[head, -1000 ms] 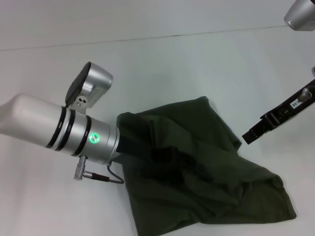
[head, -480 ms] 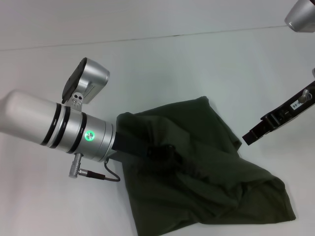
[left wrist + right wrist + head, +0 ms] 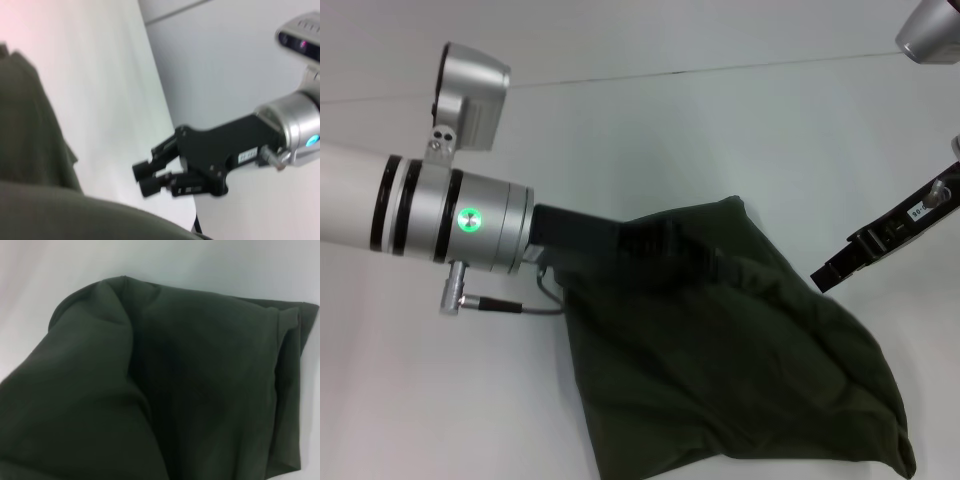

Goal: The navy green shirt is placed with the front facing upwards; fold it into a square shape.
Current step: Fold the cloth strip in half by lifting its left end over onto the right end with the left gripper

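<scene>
The navy green shirt (image 3: 720, 380) lies bunched on the white table, plain green side showing, no print visible. Its upper edge is drawn up towards my left gripper (image 3: 665, 245), which is shut on a fold of the cloth and partly buried in it. My right gripper (image 3: 823, 279) hovers off the shirt's right edge, apart from the cloth. In the left wrist view the right gripper (image 3: 145, 179) has its fingers part open, holding nothing, with the shirt (image 3: 30, 150) beside it. The right wrist view is filled by the rumpled shirt (image 3: 175, 390).
The white table (image 3: 740, 130) spreads all round the shirt, with a thin seam line (image 3: 720, 70) at the back. A grey cable (image 3: 510, 305) loops under my left wrist. My right arm's silver housing (image 3: 930, 30) shows at the top right.
My left arm has risen with the cloth in its grip, stretching the shirt's top edge. The shirt's lower right corner drew in. The right arm stayed still.
</scene>
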{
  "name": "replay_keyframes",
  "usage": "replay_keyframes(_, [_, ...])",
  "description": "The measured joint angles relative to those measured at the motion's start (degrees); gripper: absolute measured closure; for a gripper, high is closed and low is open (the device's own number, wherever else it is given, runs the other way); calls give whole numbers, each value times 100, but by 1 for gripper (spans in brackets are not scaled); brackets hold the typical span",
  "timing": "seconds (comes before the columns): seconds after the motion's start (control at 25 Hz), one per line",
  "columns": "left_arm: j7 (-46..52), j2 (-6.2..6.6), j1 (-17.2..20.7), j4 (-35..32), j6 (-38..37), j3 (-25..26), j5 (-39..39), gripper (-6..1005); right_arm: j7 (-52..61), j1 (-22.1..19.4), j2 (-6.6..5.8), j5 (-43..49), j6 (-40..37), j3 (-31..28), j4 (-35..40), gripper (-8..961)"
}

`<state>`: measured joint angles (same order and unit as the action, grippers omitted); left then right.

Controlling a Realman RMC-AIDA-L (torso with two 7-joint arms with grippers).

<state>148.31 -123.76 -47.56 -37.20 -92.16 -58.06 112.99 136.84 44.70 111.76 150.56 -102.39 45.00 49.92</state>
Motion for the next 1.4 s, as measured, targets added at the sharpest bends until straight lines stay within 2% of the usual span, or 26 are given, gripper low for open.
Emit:
replay_keyframes(0.16, [-185, -3, -64, 125, 257, 98, -100, 918, 0, 2, 12, 0, 10, 0, 0, 726])
replay_keyframes(0.48, [-789, -25, -449, 875, 1268, 79, -489, 919, 1, 27, 28, 0, 21, 0, -18, 726])
replay_keyframes(0.72, [-912, -50, -589, 996, 1683, 63, -584, 919, 57, -17, -27, 0, -31, -4, -7, 726])
replay_keyframes(1.2, [-1049, -45, -667, 1360, 1904, -50, -681, 919, 102, 6, -60, -84, -513, -299, 792, 727])
replay_keyframes(1.4, [-1050, -42, -665, 1363, 1945, -50, -682, 919, -1, -14, -60, -528, -867, -418, 1037, 726])
